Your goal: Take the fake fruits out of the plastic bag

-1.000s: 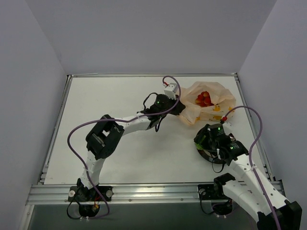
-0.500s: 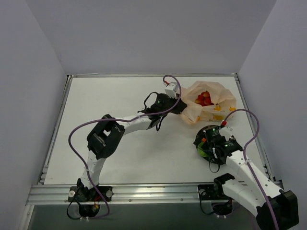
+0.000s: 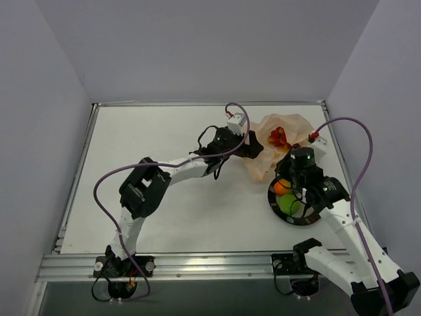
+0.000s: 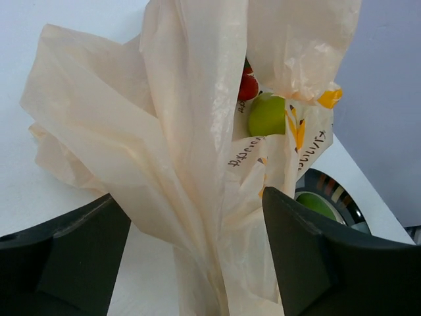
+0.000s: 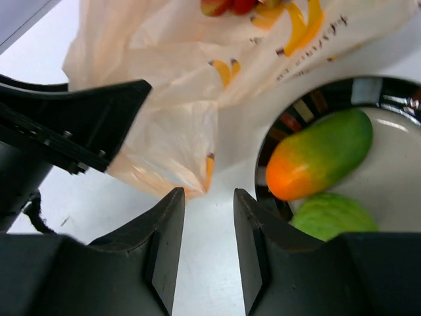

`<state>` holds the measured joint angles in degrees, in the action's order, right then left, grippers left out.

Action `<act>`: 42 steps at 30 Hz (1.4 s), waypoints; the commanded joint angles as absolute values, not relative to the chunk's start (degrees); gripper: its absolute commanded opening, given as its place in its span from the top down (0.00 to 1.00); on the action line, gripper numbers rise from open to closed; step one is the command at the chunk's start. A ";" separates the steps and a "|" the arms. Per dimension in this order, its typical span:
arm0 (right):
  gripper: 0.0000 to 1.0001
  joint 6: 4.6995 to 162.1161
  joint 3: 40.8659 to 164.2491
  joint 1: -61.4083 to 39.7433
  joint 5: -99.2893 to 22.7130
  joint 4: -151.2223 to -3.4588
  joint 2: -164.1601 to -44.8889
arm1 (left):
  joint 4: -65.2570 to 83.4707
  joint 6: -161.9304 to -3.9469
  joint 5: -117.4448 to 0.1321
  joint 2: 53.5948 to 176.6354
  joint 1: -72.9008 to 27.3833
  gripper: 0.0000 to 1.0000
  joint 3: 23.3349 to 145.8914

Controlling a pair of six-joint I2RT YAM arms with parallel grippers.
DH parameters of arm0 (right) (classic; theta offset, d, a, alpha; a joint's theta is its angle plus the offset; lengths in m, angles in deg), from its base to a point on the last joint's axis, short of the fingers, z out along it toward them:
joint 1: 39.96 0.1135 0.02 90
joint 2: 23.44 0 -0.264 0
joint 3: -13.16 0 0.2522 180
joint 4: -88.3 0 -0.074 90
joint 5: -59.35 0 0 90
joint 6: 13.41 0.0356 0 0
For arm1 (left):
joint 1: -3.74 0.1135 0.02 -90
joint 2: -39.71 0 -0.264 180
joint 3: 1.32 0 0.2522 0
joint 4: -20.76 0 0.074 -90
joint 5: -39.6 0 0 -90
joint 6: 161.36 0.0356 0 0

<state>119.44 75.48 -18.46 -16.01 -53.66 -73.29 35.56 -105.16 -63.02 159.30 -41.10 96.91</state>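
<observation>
The plastic bag (image 3: 275,146) lies crumpled at the back right of the table. Red berries (image 3: 279,136) show in its mouth, and a green apple-like ball (image 4: 266,115) sits deeper inside. My left gripper (image 4: 191,197) stands open, its jaws wide on either side of a loose fold of the bag (image 4: 197,131). The orange-green mango (image 5: 319,155) and a green ball (image 5: 332,217) rest on the black-rimmed plate (image 3: 274,203). My right gripper (image 5: 209,194) hovers over bare table between plate and bag, open by a narrow gap and holding nothing.
The plate's rim (image 5: 299,108) nearly touches the bag's near edge. The table's right rail (image 3: 342,164) runs close behind the right arm. The left gripper's black finger (image 5: 79,125) shows beside the bag in the right wrist view.
My left gripper has opened, letting go of the bag's fold. My right gripper has left the plate and moved toward the bag, its jaws narrowing; mango and green ball now show on the plate.
</observation>
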 commanded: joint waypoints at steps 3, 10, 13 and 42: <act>0.69 111.23 77.90 -18.07 -12.73 -61.58 -82.23 | 29.78 -101.77 -61.48 158.97 -40.29 0.04 103.84; 0.71 105.34 82.64 -21.84 -13.33 -74.31 -97.78 | 18.45 -97.47 -58.48 163.01 -39.68 0.06 112.28; 0.71 104.19 84.31 -26.41 -15.53 -79.58 -104.02 | 13.18 -95.19 -59.01 166.70 -39.24 0.06 118.51; 0.39 103.84 91.61 -44.62 -12.71 -86.19 -120.74 | 33.46 -102.82 -61.56 164.07 -42.75 0.98 101.21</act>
